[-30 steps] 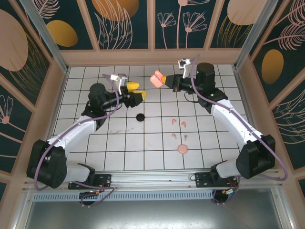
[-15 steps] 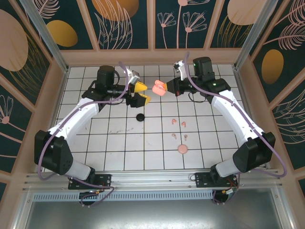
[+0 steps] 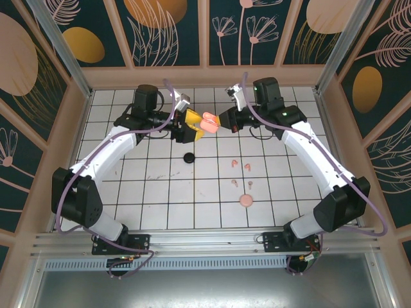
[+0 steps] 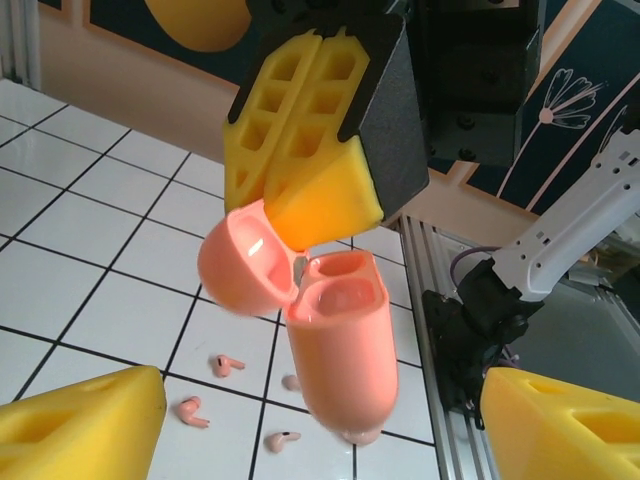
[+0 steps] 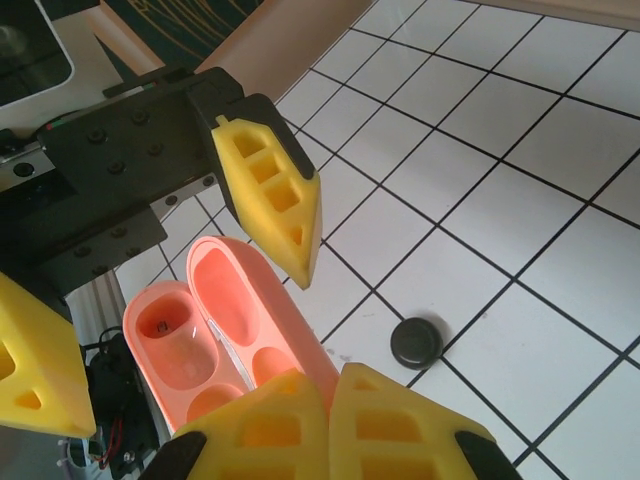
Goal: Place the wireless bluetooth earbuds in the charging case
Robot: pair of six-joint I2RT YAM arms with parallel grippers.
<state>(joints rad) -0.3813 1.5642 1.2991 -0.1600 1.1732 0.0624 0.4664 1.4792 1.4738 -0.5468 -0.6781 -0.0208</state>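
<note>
An open pink charging case (image 3: 209,122) is held in the air over the far middle of the tiled floor. My right gripper (image 3: 220,122) is shut on its open lid, the yellow fingers (image 5: 400,430) pinching the lid's edge. My left gripper (image 3: 198,126) is open, one finger (image 4: 80,425) on each side of the case (image 4: 345,350), apart from it. Several pale pink earbuds (image 3: 236,163) lie on the tiles below; they also appear beneath the case in the left wrist view (image 4: 228,364).
A small round black case (image 3: 189,158) sits on the tiles near the centre, also seen in the right wrist view (image 5: 416,342). A closed pink case (image 3: 245,201) lies nearer the front. Wooden walls (image 3: 205,76) ring the floor.
Both arms have swung toward each other. The right gripper carried the pink case a little toward the front, and the left gripper's open fingers have come around it.
</note>
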